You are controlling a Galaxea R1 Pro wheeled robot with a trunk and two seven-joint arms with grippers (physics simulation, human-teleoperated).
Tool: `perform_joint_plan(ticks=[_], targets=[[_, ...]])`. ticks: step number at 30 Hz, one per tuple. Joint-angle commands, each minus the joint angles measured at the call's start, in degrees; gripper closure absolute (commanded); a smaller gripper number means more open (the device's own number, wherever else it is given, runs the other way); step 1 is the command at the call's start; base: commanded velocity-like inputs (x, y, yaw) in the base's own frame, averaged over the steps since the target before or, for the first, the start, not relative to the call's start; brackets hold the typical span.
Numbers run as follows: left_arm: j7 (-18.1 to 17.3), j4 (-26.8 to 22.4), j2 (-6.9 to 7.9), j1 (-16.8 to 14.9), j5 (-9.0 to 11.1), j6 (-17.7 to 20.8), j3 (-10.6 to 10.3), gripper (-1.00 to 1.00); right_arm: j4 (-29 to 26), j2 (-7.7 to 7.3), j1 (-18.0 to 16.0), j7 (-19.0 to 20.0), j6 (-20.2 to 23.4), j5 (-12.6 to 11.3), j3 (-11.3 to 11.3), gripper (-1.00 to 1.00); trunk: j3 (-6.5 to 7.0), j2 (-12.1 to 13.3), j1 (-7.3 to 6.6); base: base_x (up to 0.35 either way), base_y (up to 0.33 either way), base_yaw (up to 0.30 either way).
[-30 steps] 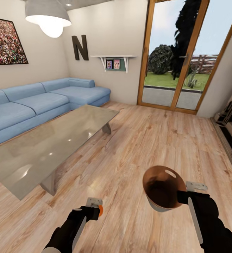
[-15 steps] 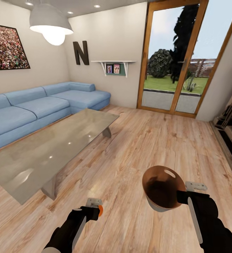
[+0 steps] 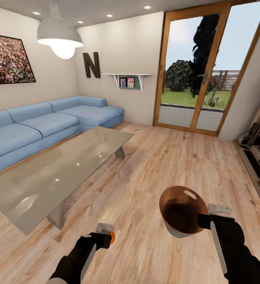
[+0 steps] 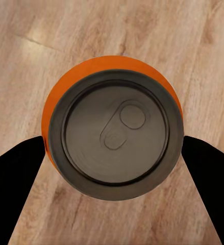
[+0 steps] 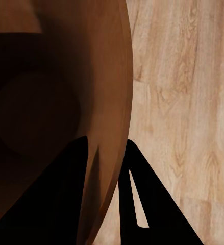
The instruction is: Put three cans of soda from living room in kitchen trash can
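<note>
Meanwhile the left gripper (image 4: pixel 113 148) clamped an orange soda can (image 4: pixel 114 125) between its fingers above the wood floor (image 3: pixel 153 165), while the right gripper (image 5: pixel 104 189) pinched the trash can (image 3: pixel 183 211) rim, right of the glass table (image 3: pixel 55 169).

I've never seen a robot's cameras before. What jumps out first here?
Low in the head view, the robot's right gripper holds a tilted bin, copper-brown inside, by its rim. The left gripper has its fingers either side of an orange soda can. Beyond them: a blue corner sofa and glass table.
</note>
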Motion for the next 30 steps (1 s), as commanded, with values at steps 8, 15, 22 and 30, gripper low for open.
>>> perform_joint_plan(ticks=[8, 15, 22, 30], targets=[[0.00, 0.01, 0.18, 0.00, -0.01, 0.00, 0.00, 1.00, -0.02, 0.00, -0.01, 0.08, 0.00, -0.26, 0.01, 1.00, 2.19, 3.23, -1.77, 0.000, 0.000, 0.000], [-0.02, 0.01, 0.19, 0.00, -0.01, 0.00, 0.00, 1.00, -0.02, 0.08, -0.01, 0.08, 0.00, -0.26, 0.09, 1.00, 4.09, 6.03, -3.30, 0.000, 0.000, 0.000], [-0.02, 0.01, 0.17, 0.00, -0.01, 0.00, 0.00, 1.00, -0.02, 0.09, -0.01, 0.08, 0.00, -0.26, 0.09, 1.00, 6.00, 8.84, -4.84, 0.000, 0.000, 0.000], [-0.02, 0.01, 0.19, 0.00, -0.01, 0.00, 0.00, 1.00, -0.02, 0.09, -0.01, 0.08, 0.00, -0.26, 0.10, 1.00, 8.17, 12.05, -6.60, 0.000, 0.000, 0.000]])
